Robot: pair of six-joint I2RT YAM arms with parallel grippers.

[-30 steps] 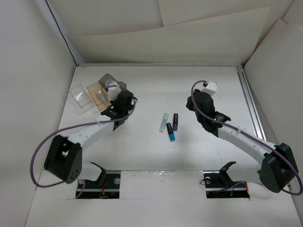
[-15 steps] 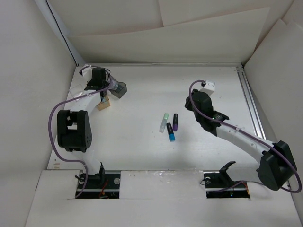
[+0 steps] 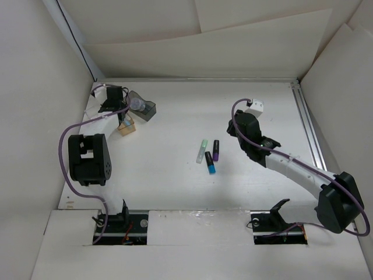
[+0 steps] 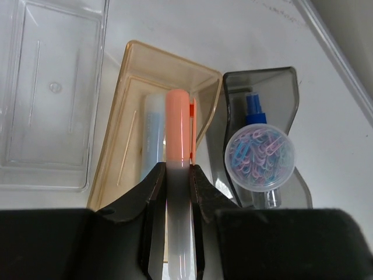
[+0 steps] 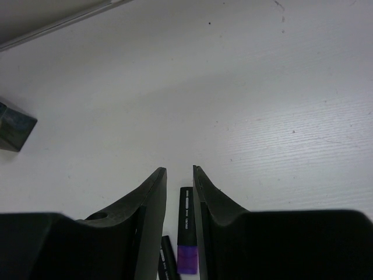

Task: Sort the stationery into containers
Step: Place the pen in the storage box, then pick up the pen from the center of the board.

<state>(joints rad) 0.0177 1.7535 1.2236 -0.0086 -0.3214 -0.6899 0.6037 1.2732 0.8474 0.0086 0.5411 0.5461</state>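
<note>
My left gripper (image 4: 178, 169) is shut on an orange-capped marker (image 4: 178, 131) and holds it over the amber-tan box (image 4: 125, 169), where a pale blue marker (image 4: 152, 137) lies. The smoky dark box (image 4: 274, 81) holds a blue-tipped tube (image 4: 254, 108) and a round tub of paper clips (image 4: 260, 151). The clear box (image 4: 52, 99) is empty. In the top view the left gripper (image 3: 112, 100) is at the far left. A green marker (image 3: 202, 150), a purple-ended one (image 3: 215, 150) and a cyan-ended one (image 3: 210, 163) lie mid-table. My right gripper (image 5: 179, 170) is open above the purple-ended marker (image 5: 186, 233).
White walls close in the table on the left, back and right. A metal rail (image 3: 309, 128) runs along the right side. The left arm's purple cable (image 3: 64, 146) loops beside its base. The dark box's corner (image 5: 13, 125) shows at the left of the right wrist view.
The left arm has swung from beside the boxes back to the far-left corner, carrying the orange marker over the amber box. The right gripper has barely moved.
</note>
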